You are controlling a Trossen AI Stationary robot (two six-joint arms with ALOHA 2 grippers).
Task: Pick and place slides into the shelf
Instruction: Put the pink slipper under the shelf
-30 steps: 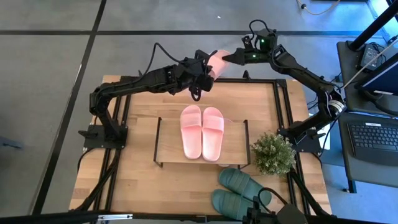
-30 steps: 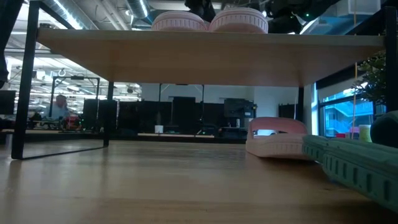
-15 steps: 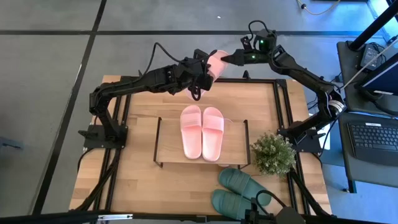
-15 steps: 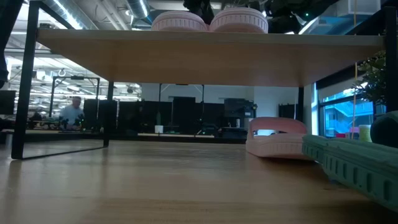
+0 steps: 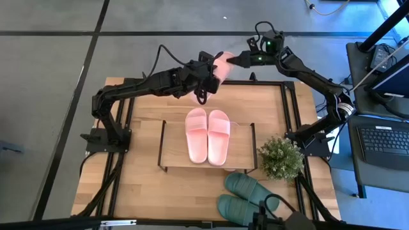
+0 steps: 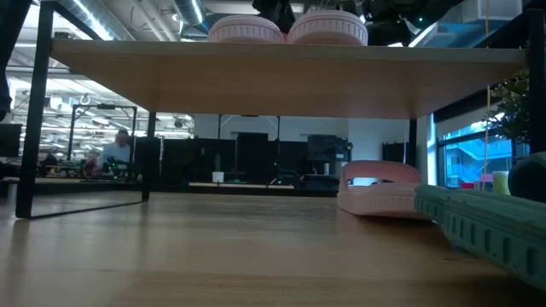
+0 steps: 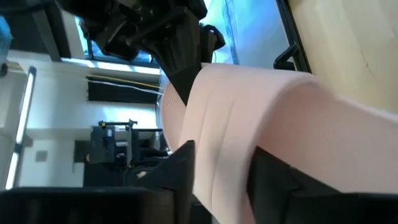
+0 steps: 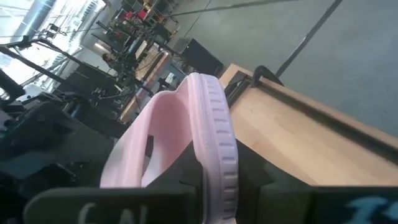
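One light pink slide hangs in the air over the table's far edge, held by my right gripper. My left gripper is letting go of it from the left, my right gripper is shut on it from the right. A pink pair lies soles down on the shelf top board. Another pink slide rests on its sole on the table under the shelf in the low view. The dark green pair lies on the table near its near edge. My left gripper is opening its two fingers around the slide's wide pink band; the slide is lifted clear of the table. My right gripper pinches the slide's ribbed sole edge between its fingers, reaching in from the right; the slide stands on edge, clear of the table.
A potted plant stands at the shelf's right, just far of the green slides. The shelf's black wire legs frame the table under the board. A green slide fills the low view's right. A person moves far behind in the room.
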